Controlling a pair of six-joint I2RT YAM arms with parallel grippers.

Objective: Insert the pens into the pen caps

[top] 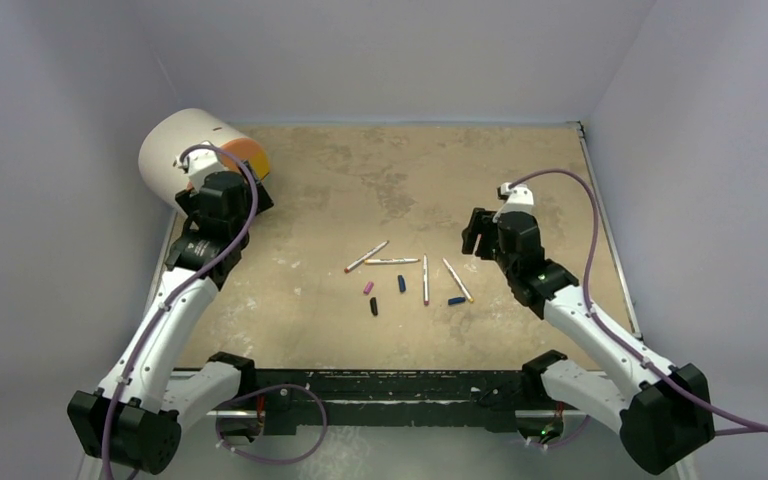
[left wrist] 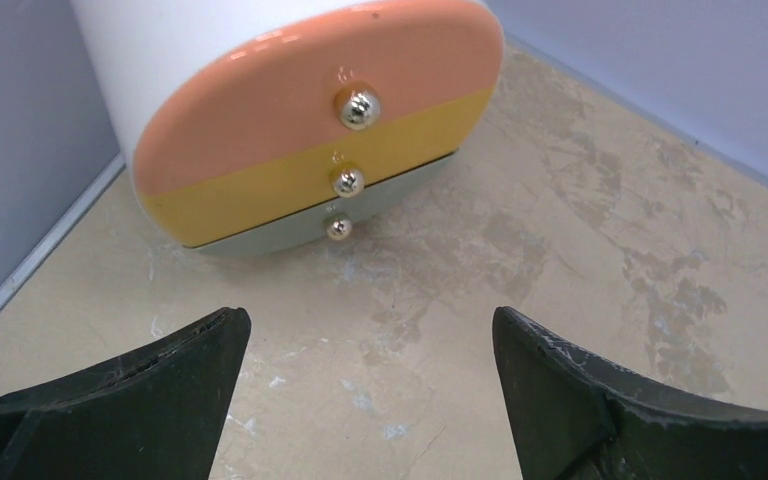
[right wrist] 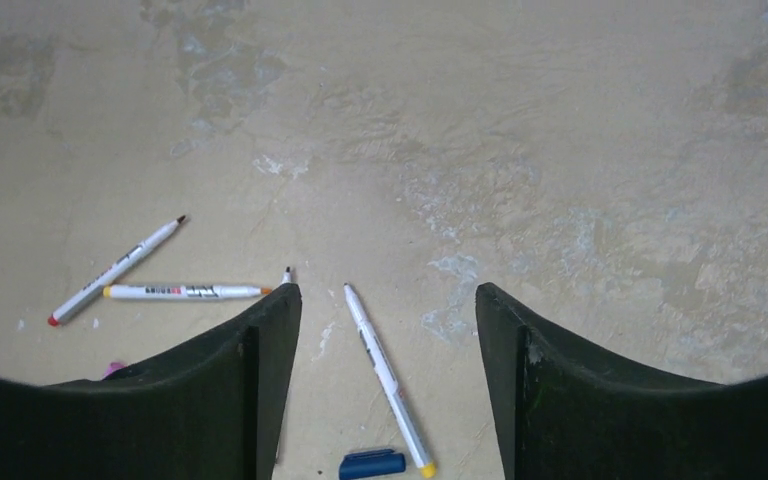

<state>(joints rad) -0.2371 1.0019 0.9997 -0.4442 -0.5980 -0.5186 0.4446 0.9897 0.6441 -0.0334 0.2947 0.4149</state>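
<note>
pens [top: 410, 270]: four thin white sticks lying flat mid-worktop [top: 360, 180], slightly toward the near edge. The two on the left of the group meet at one end, the other two lie apart.
pen caps [top: 401, 283]: pink, blue and black stubs just nearer the near edge than the pens. Second blue cap [right wrist: 371, 464] sits just beside the yellow end of the rightmost pen [right wrist: 385, 380].
right claw [right wrist: 388, 300]: above the rightmost pen, jaws apart, nothing held. In the wrist view the pen lies on the worktop in the gap between the fingers.
left claw [left wrist: 370, 330]: spread wide, empty, at the far-left corner facing a round drawer unit [left wrist: 310, 130], well apart from the pens.
handling, pens: probably light, stiff, smooth plastic, so likely to roll or skid when nudged.
grip point: mid-barrel, across the width, with the end to be capped left sticking out.
handling, caps: tiny and light, so likely to scoot. Pinch the body and keep the mouth clear.
pen ends: the narrow pointed end is the writing end.
</note>
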